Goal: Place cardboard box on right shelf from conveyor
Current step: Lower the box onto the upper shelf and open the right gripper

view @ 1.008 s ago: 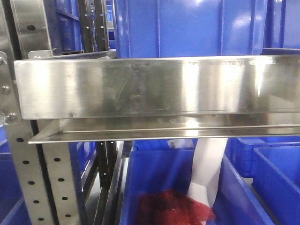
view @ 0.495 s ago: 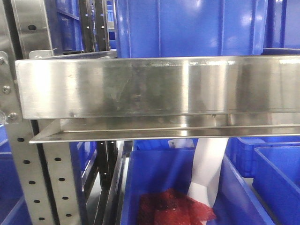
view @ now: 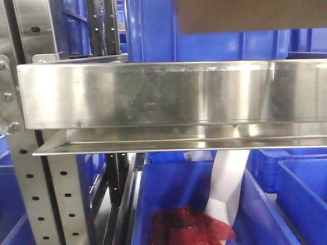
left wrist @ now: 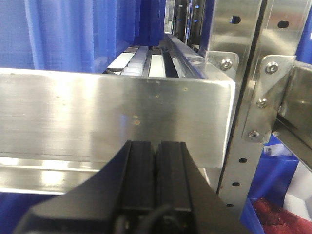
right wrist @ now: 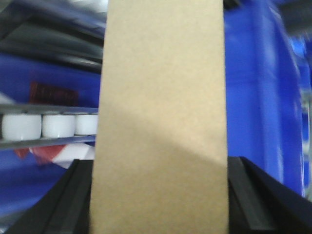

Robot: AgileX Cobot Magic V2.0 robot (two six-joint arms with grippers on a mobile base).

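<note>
blue plastic bins (view: 204, 30) crowd the racking behind perforated steel uprights (view: 46, 199); glare on metal.

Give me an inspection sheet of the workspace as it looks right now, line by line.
Surface: right shelf, shiny steel with a tall front lip, on perforated posts; its deck is hidden behind the lip.
Job's things: cardboard box, plain tan, held between the right pincer's fingers; a brown edge, likely the same box, shows at the top of the front view. Conveyor partly in view, a row of white rollers.
Clutter: red mesh and a white sheet in the blue bin below.
Grippers: left pincer shut, empty, facing the lip; right pincer shut on the box.
Cables: nothing seen clearly.
Surroundings: blue bins and white rollers.
</note>
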